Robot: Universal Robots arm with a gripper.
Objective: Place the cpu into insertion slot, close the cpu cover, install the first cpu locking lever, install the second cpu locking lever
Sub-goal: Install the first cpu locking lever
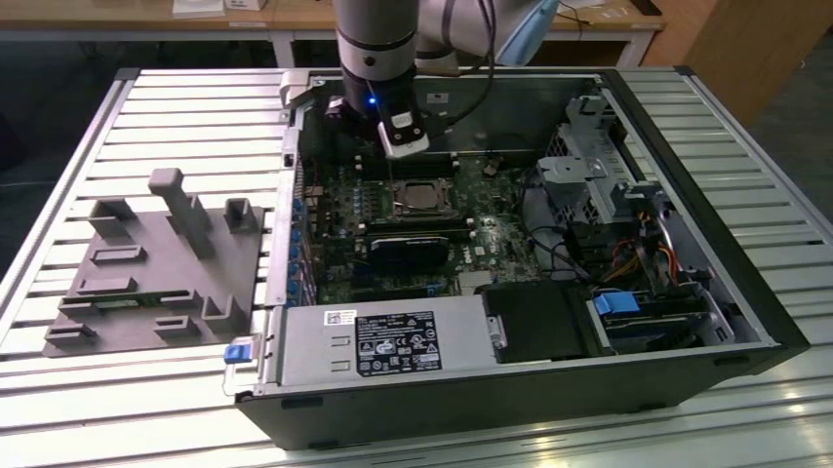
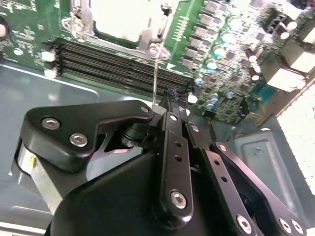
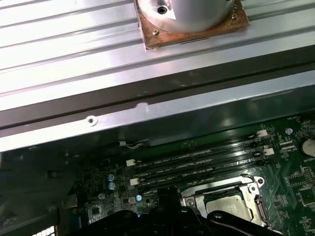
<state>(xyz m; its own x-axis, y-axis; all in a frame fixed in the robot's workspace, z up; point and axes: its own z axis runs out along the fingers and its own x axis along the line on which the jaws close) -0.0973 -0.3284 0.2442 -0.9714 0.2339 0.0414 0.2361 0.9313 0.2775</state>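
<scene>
The black claw (image 2: 176,98) fills the foreground, its tip over the dark memory slots (image 2: 108,61) on the green motherboard (image 2: 29,39). A thin metal locking lever (image 2: 155,73) runs from just beside the tip to the cpu cover (image 2: 146,45), whose silvery frame borders the pale cpu (image 2: 123,17). Small capacitors (image 2: 216,59) stand nearby.

In the second wrist view the cpu (image 2: 120,19) is cut off at the picture's edge.
</scene>
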